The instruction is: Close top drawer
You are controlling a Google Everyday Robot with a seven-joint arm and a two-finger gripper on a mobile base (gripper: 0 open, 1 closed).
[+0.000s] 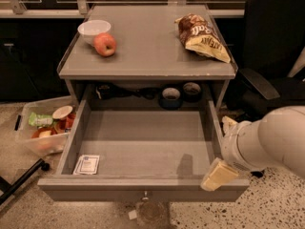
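Grey top drawer (143,142), cream tool (219,174) at its front-right corner

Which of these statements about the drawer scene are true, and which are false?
1. The top drawer stands open. True.
2. The white card lies in the drawer's front right corner. False: it lies in the front left corner, as pictured.
3. The gripper is at the drawer's front right corner. True.
4. The apple lies inside the white bowl. False: it sits beside the bowl on the tabletop.
5. A chip bag lies on the tabletop. True.
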